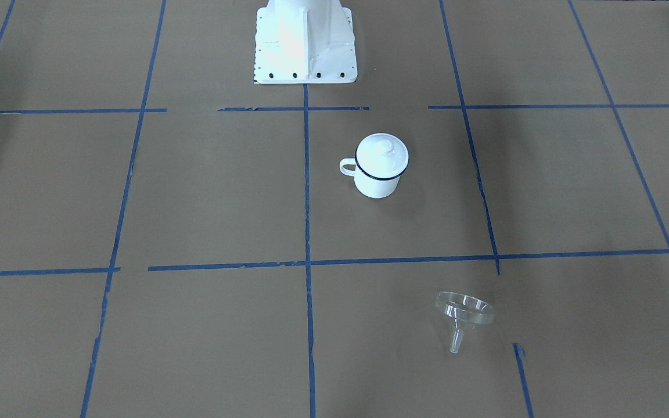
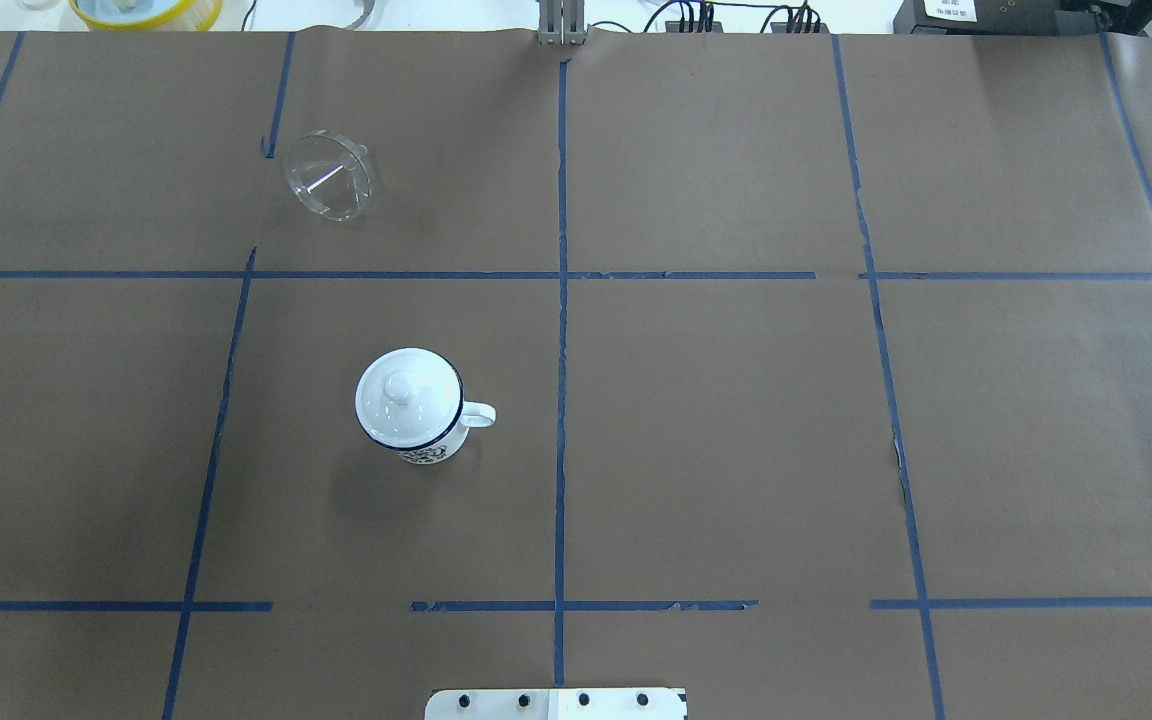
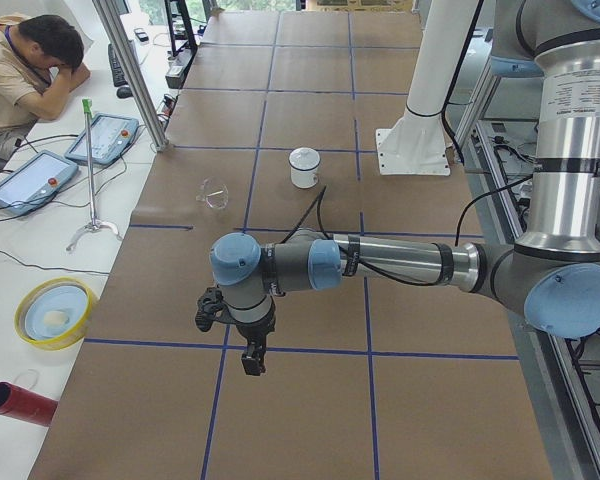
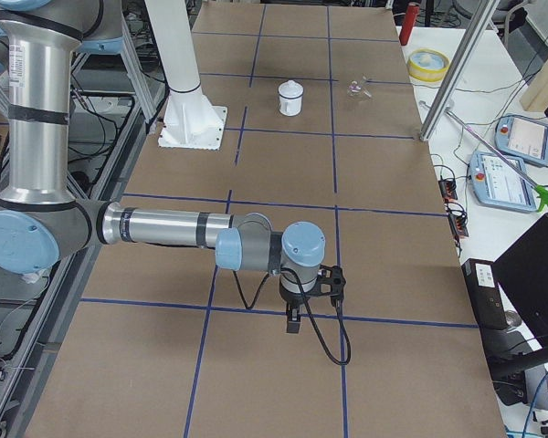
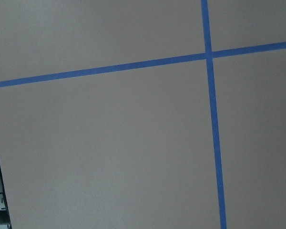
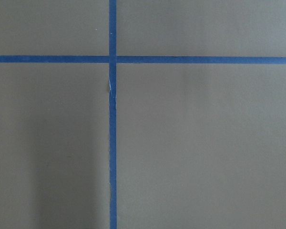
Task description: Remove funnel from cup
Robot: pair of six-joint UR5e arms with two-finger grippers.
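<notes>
The cup [image 1: 376, 184] is a white enamel mug with a dark blue rim, standing upright near the table's middle, and a white domed lid [image 1: 382, 154] sits on it. It also shows in the overhead view [image 2: 426, 455]. The clear funnel [image 1: 463, 313] lies on its side on the brown paper, well apart from the cup; it also shows in the overhead view [image 2: 329, 177]. My left gripper [image 3: 252, 360] hangs over the table's left end, far from both. My right gripper [image 4: 292, 324] hangs over the right end. I cannot tell whether either is open or shut.
The white robot base [image 1: 304, 43] stands behind the cup. Off the far edge are a yellow bowl [image 3: 52, 312], a red cylinder [image 3: 20, 403], teach pendants [image 3: 105, 137] and a seated operator [image 3: 20, 70]. Blue tape lines grid the table.
</notes>
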